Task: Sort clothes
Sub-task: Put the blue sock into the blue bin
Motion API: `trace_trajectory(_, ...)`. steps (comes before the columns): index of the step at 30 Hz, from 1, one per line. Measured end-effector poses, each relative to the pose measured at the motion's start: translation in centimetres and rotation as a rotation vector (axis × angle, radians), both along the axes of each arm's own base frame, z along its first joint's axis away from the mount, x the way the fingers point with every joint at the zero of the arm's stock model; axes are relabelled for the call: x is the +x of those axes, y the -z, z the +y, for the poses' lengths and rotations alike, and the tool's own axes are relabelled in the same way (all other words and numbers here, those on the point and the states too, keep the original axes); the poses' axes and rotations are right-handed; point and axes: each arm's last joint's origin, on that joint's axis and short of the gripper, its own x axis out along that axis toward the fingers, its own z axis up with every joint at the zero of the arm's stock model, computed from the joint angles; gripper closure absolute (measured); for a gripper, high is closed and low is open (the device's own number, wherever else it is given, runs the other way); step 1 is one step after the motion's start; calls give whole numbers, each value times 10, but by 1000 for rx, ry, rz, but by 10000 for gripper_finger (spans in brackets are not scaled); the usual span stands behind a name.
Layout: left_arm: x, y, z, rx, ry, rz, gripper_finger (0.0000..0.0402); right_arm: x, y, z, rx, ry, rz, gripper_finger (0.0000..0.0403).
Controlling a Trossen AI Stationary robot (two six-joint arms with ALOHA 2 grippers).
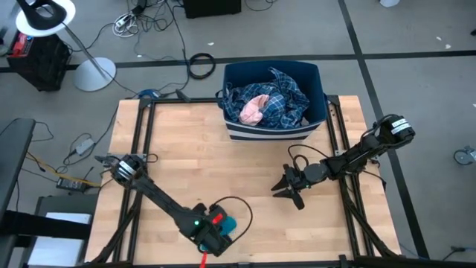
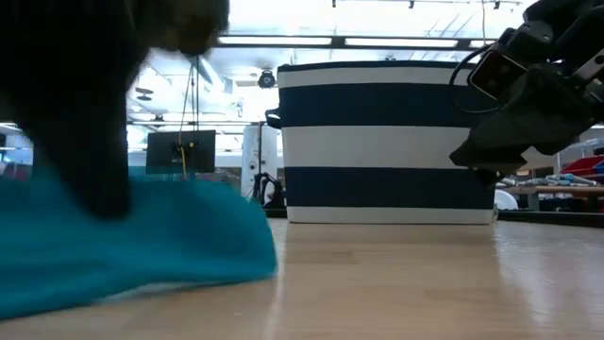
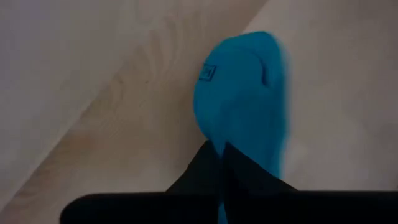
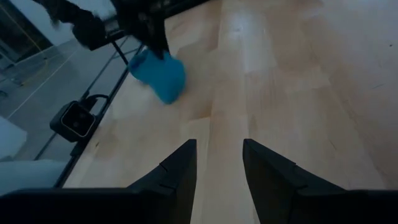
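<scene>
High view: the teal sock (image 1: pixel 225 223) lies at the surface's (image 1: pixel 186 149) near edge, the left pincer (image 1: pixel 216 232) clamped on it.

Low view: it slumps soft and light.

Left wrist view: the pinch takes it near the middle.

Right wrist view: the right pincer (image 4: pixel 219 163) stands apart, mid-surface.

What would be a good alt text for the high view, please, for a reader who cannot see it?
Seen from above, the left gripper is shut on a teal sock at the near edge of a wooden table. The right gripper hangs open over bare wood, and a striped bin at the far edge holds a blue plaid shirt and a pink piece.
</scene>
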Motion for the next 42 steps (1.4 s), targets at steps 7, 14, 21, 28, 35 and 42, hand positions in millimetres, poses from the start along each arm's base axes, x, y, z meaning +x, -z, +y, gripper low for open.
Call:
trace_trajectory(7,3,-57,39,85,4,-123,400,-3,1,7,-13,-15,8,270)
trace_trajectory(14,-7,-131,96,186,48,-293,401,-6,5,10,-30,-31,46,270)
trace_trajectory(21,-18,-184,171,296,20,-395,401,-7,10,7,-109,17,78,270)
trace_trajectory(28,-15,-233,237,401,2,-528,401,-7,11,3,-183,72,74,270)
trace_trajectory(35,-8,-292,292,493,-22,-651,401,-8,13,5,-126,82,108,270)
trace_trajectory(42,23,-299,358,582,5,-715,399,-11,13,10,-92,71,117,270)
